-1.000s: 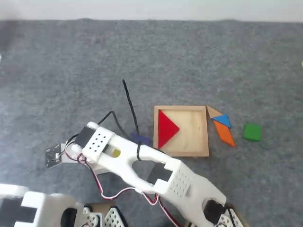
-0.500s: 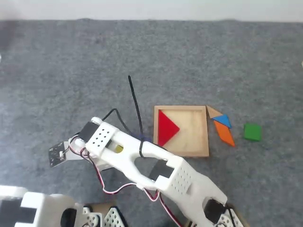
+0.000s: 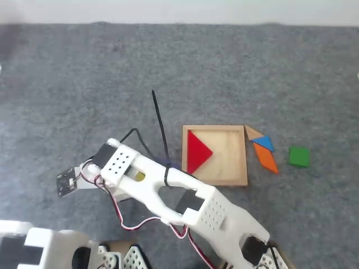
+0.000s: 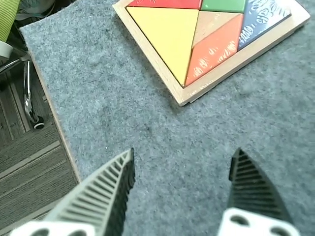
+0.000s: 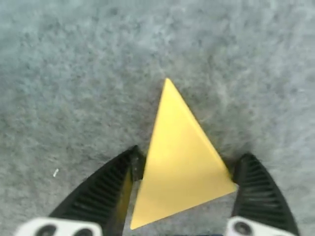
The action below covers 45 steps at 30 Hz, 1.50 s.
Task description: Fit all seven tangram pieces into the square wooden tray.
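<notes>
Right fingers (image 5: 98,191) close around the yellow triangle (image 5: 179,162) over the grey bench (image 3: 84,84), lower left of centre in the high view, left of the wooden tray (image 3: 216,182) holding a red triangle (image 3: 197,151); left fingers (image 4: 104,191) gape, released.

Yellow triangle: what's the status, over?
Left tool open over mat. Right tool closing on yellow triangle. Tray holds red triangle alone.
</notes>
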Each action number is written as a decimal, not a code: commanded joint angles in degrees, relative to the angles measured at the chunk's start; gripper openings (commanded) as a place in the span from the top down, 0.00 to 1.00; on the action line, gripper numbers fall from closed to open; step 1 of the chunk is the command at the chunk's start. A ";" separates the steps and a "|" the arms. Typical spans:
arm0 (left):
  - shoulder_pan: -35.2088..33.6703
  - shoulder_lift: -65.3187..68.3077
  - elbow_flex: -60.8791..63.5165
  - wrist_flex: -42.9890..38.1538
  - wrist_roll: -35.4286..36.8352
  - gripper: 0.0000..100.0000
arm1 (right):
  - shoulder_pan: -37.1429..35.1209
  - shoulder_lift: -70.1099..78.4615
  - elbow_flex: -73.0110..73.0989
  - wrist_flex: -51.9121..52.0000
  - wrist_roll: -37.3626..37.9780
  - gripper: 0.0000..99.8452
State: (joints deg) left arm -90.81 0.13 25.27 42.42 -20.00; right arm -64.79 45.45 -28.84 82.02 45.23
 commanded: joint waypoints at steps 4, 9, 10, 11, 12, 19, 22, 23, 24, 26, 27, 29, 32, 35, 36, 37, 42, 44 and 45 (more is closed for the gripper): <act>-0.18 -0.62 -2.33 0.26 -0.62 0.69 | 1.45 0.22 -0.35 0.92 0.62 0.87; -0.18 -0.62 -2.33 0.35 -0.62 0.69 | 1.71 0.48 -0.35 0.92 -2.20 0.92; -0.18 -0.62 -2.33 0.35 -0.62 0.69 | 1.80 0.22 -0.35 0.92 -2.37 0.92; -0.18 -0.62 -2.24 0.35 -0.62 0.69 | 2.33 -0.04 -0.70 0.92 -3.25 0.92; -0.18 -0.62 -2.24 0.35 -0.62 0.69 | 2.86 -0.48 -1.76 1.01 -4.84 0.91; 0.35 -0.62 -1.01 0.35 -0.62 0.69 | 6.64 -5.58 -7.30 11.82 -10.64 0.61; 1.58 -0.62 -0.04 0.09 -0.62 0.69 | 9.89 -7.52 -7.30 14.64 -11.43 0.60; 1.85 -0.62 0.31 0.09 -0.62 0.69 | 11.12 -7.87 -7.30 13.93 -12.92 0.61; 2.02 -0.62 0.48 0.00 -0.62 0.69 | 11.91 -7.87 -7.30 12.62 -14.07 0.61; 2.90 -0.62 0.57 0.00 -0.62 0.69 | 12.53 -6.99 -6.77 10.86 -15.21 0.61; 3.25 -0.62 0.57 0.00 -0.62 0.69 | 12.44 -6.37 -5.98 10.07 -15.21 0.60; 3.34 -0.62 0.48 0.00 -0.62 0.69 | 11.74 -5.32 -3.52 8.31 -15.21 0.59; 3.08 -0.62 0.31 0.00 -0.62 0.69 | 11.30 -5.23 1.85 4.53 -15.21 0.58; 2.99 -0.62 0.57 0.00 -0.62 0.69 | 10.59 -8.13 6.51 2.86 -15.65 0.58; 2.99 -0.62 0.57 0.00 -0.62 0.69 | 9.98 -9.71 8.18 2.86 -15.74 0.58; 3.16 -0.62 0.57 0.18 -0.62 0.69 | 9.10 -11.47 10.20 2.86 -15.74 0.58; 3.25 -0.62 0.57 0.26 -0.62 0.69 | 4.97 -19.74 23.03 -1.36 -15.30 0.58; 2.99 -0.62 0.57 0.26 -0.62 0.69 | 4.97 -21.05 27.08 -4.00 -15.12 0.58; 2.90 -0.62 0.57 0.26 -0.62 0.69 | 5.05 -21.05 27.87 -4.62 -14.59 0.58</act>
State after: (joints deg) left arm -87.91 0.13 26.15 42.51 -20.09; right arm -59.43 29.01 -3.60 79.91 30.20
